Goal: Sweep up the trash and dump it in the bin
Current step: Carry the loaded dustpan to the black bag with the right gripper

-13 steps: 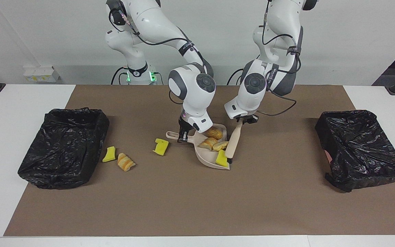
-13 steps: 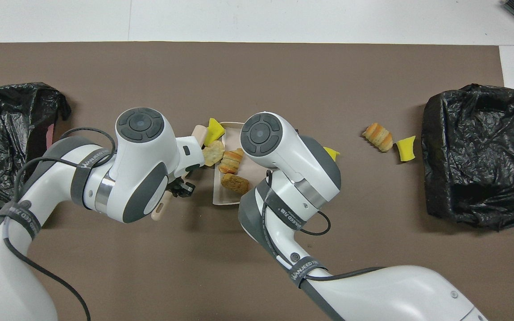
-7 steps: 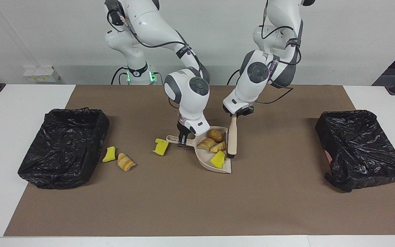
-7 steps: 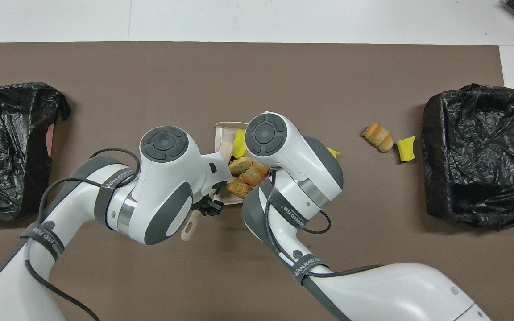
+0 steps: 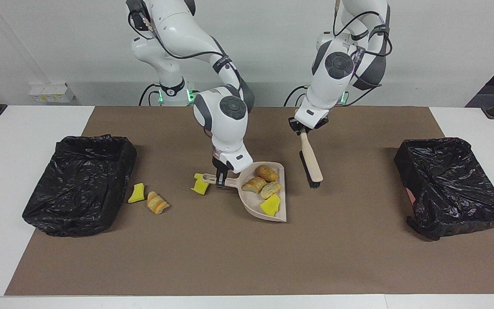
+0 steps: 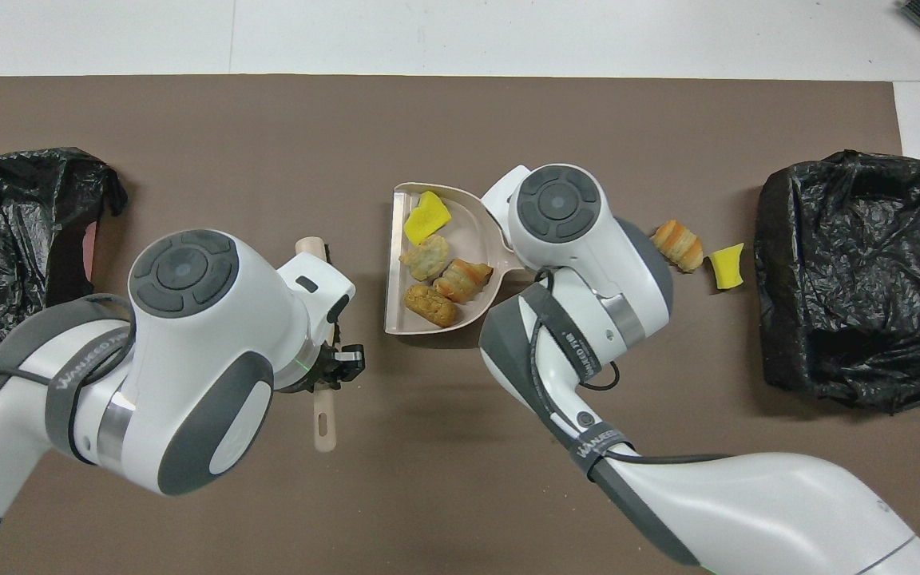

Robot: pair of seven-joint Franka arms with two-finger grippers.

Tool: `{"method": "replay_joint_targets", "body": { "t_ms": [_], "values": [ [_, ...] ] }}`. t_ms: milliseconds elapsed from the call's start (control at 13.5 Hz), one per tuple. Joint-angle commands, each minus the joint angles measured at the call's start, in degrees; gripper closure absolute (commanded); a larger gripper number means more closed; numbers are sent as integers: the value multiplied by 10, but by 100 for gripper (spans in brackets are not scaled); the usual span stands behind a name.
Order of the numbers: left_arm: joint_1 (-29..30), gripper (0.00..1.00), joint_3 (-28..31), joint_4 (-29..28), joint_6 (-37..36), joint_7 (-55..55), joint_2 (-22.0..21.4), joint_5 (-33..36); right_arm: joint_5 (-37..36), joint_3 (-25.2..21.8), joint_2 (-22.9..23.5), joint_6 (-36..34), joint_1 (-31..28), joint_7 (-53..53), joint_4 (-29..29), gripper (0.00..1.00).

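Across the facing view, your loose trash point(image 5: 153, 199) lies by the bin point(image 5: 79, 182) at the right arm's end. The right gripper point(image 5: 219, 180), jaws clamped on the dustpan point(image 5: 272, 214) handle, now holds 4 scraps point(image 5: 266, 186) inside. The left gripper point(image 5: 302, 128), jaws shut on the brush point(image 5: 311, 165), has lifted clear, so dumping looks next.

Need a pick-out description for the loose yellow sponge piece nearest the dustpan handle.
Start at the beige dustpan mid-mat and follow its handle toward the right arm's end of the table. The yellow sponge piece lies on the mat at the handle's tip, beside the right gripper. The other loose sponge lies by the bin, next to a bread chunk.
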Motion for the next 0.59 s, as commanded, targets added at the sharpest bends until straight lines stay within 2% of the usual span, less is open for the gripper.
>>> {"method": "replay_joint_targets", "body": {
  "t_ms": [0, 74, 297, 520],
  "values": [
    [-48, 100, -3, -97, 56, -23, -65, 4, 24, 5, -49, -46, -43, -84, 2, 100],
    [-80, 100, -3, -121, 66, -63, -64, 4, 24, 2, -61, -76, -56, -105, 16, 100],
    [-129, 100, -4, -186, 173, -97, -63, 3, 23, 1, -65, -146, -105, -157, 66, 100],
    [-171, 100, -4, -211, 220, -119, -48, 1, 20, 2, -75, -172, -166, -222, 84, 100]
  ]
}}
